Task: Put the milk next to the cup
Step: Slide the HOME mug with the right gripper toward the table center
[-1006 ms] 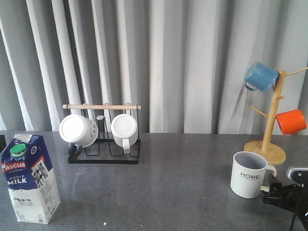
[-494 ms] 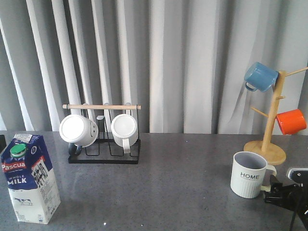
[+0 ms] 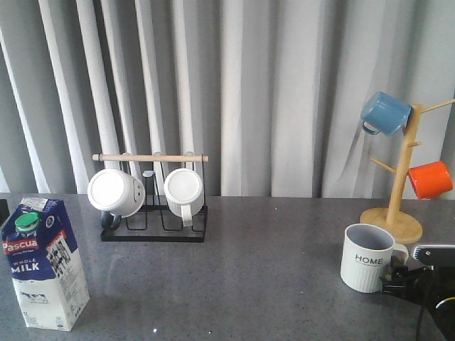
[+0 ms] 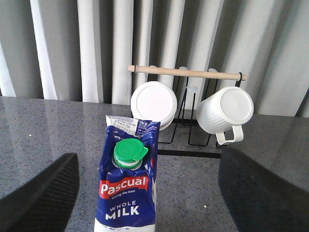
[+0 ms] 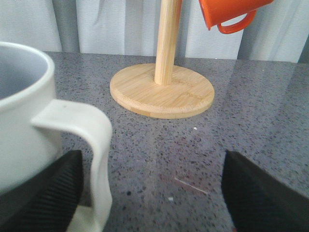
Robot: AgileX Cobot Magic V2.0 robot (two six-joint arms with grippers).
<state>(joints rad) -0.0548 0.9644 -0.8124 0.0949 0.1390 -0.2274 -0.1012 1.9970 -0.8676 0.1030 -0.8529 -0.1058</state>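
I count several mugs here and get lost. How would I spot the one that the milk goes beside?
Find the wooden mug tree at the table's right. Just in front of its base stands the cup, upright. Unlike the others it is ribbed, off-white, and printed HOME.

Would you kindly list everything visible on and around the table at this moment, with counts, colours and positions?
milk carton: one, blue and white with a green cap, upright at the table's front left.
HOME mug: one, off-white and ribbed, grey inside, upright at the front right.
white mugs: two, lying on their sides on the rack.
mug rack: one, black wire with a wooden bar, back left of centre.
mug tree: one, wooden, back right, behind the HOME mug.
blue mug: one, hung high on the tree.
orange mug: one, hung lower on the tree's right.
table: one, dark grey speckled.
curtain: grey-white, behind everything.
left hand: black, open, short of the carton.
right hand: black, open, at the HOME mug's handle.
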